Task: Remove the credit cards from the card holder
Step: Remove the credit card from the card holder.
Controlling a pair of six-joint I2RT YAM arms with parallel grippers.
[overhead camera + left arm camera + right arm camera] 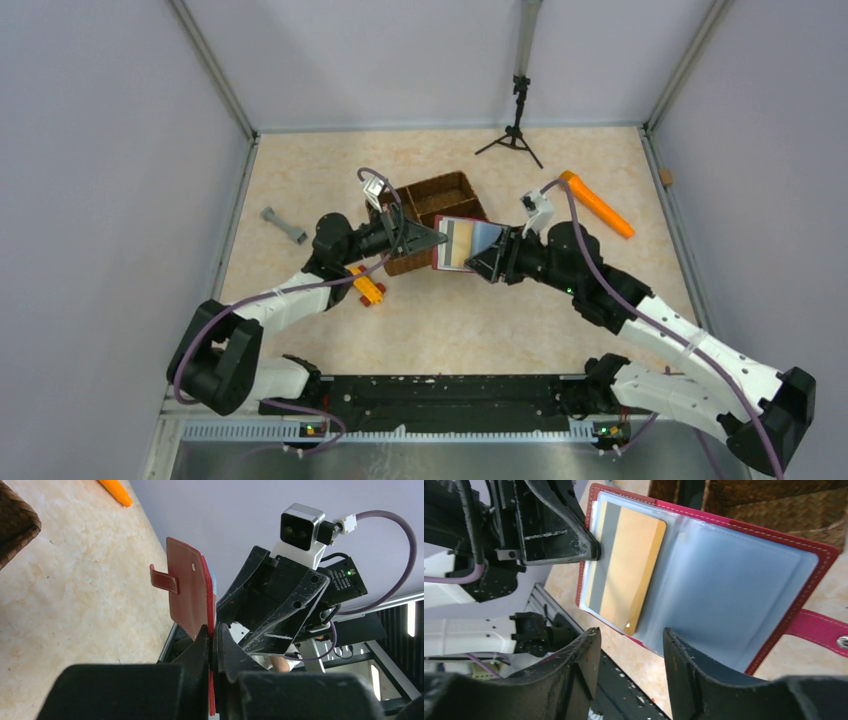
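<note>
The dark red card holder (462, 243) hangs open above the table between both arms. My left gripper (212, 639) is shut on one edge of its cover (187, 590), and the strap tab (164, 579) sticks out to the side. In the right wrist view, the open holder (734, 570) shows pale blue clear pockets. A tan-gold credit card (629, 575) with a grey band sits in the pocket nearest the left gripper's fingers (574, 545). My right gripper (631, 632) is open just short of the holder's lower edge, near the card's corner, with nothing between its fingers.
A brown wicker basket (435, 200) stands right behind the holder. An orange-yellow toy car (367, 287) lies under the left arm. A grey dumbbell-shaped piece (284, 226) is at the left, a long orange object (597, 204) at the right, and a small black tripod (515, 130) at the back.
</note>
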